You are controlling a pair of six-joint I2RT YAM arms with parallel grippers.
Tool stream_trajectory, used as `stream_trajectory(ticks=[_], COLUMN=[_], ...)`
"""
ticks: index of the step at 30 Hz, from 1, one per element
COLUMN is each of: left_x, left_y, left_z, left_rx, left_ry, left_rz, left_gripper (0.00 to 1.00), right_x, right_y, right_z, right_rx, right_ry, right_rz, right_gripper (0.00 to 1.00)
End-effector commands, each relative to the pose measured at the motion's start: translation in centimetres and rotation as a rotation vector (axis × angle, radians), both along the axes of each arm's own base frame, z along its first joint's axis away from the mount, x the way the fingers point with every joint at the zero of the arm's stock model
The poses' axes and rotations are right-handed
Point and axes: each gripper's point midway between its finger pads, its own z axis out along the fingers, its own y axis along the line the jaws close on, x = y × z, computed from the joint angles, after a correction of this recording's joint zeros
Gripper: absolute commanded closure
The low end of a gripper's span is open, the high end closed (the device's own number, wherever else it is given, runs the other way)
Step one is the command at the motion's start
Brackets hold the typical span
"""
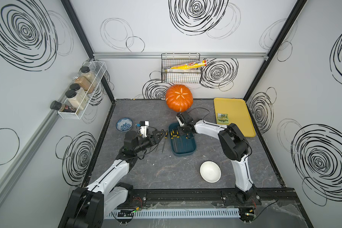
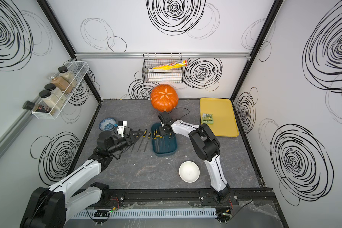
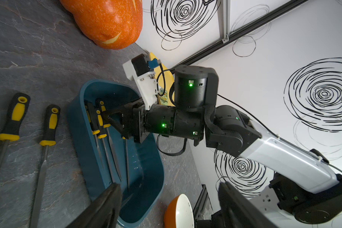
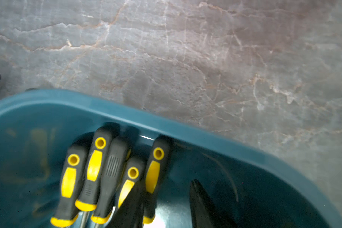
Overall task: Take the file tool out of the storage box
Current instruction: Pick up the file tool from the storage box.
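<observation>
The blue-green box (image 1: 192, 146) sits in the middle of the bench (image 1: 166, 173), nearer than the big orange pumpkin (image 1: 179, 97). The files (image 4: 95, 165) lie inside it, side by side, with their black and yellow handles at the far end. The right wrist view shows five handles, a bit blurry. Their metal parts are cut off by the edge of that picture.

The right fingers (image 4: 203, 205) are down inside the box and spread apart. The handle of one file (image 4: 155, 171) is between them. There is a gap between that handle and one finger, so nothing is pinched. The other finger is in front of the bunch of handles, and I cannot tell if it touches them. In both top views the right arm's wrist covers these fingers and hides some of the handles.

The left fingers (image 3: 107, 207) hang over the bench just left of the box. They are spread wide with nothing between them.

Two loose files (image 3: 12, 120) lie flat on the bench, left of the box. In the top views the left fingers cover part of that spot, so I cannot tell if more lie there.

The white bowl (image 1: 210, 171) is near and to the right. In the left wrist view it is cut off at the edge. The yellow tray (image 1: 239, 118) is far right, and that view shows only a sliver of it behind the right arm.
</observation>
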Motion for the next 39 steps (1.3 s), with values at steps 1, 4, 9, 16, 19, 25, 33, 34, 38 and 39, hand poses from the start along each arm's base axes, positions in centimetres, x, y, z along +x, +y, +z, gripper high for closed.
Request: stream_trajectory(ticks=[1,4,9,16,19,25,33,34,38,39], left_x=[0.0,0.0,0.0,0.0,-0.1,-0.1,-0.1,-0.1,-0.2,-0.3], left_y=[-0.4,-0.5,-0.6,-0.7,-0.7,-0.8,-1.0,-0.9,-1.1,-1.2], left_z=[0.9,0.8,0.6,0.5,0.4,0.4,0.0,0.0,0.2,0.2], left_rx=[-0.006,-0.005,-0.002,-0.002,-0.001,-0.001,-0.001,-0.001,-0.003,-0.003], left_ry=[-0.059,-0.057,-0.052,-0.046,-0.045,-0.042,-0.033,-0.033,-0.037,-0.037], left_rz=[-0.017,-0.019,-0.022,-0.028,-0.031,-0.032,-0.039,-0.037,-0.045,-0.048], left_gripper=[0.16,0.16,0.16,0.15,0.16,0.15,0.15,0.15,0.15,0.15], right_x=[-2.0,-2.0,-2.6,-3.6,-3.4,-2.9,-3.2,-3.2,-2.7,-2.5], right_y=[-1.8,-2.2,-1.0,-0.3,-0.3,0.2,0.2,0.3,0.6,0.8], right_z=[-3.6,-4.5,-4.5,-2.3,-2.2,-0.6,-4.2,-4.1,-1.5,-0.5], right_rx=[-0.144,-0.182,-0.143,-0.075,-0.072,-0.056,-0.113,-0.109,-0.066,-0.05], right_ry=[0.08,0.102,0.13,0.113,0.109,0.061,0.16,0.156,0.104,0.085], right_rz=[-0.018,-0.023,0.001,0.011,0.011,0.012,0.027,0.028,0.02,0.018], right_gripper=[0.54,0.54,0.59,0.63,0.65,0.67,0.87,0.9,0.93,0.94])
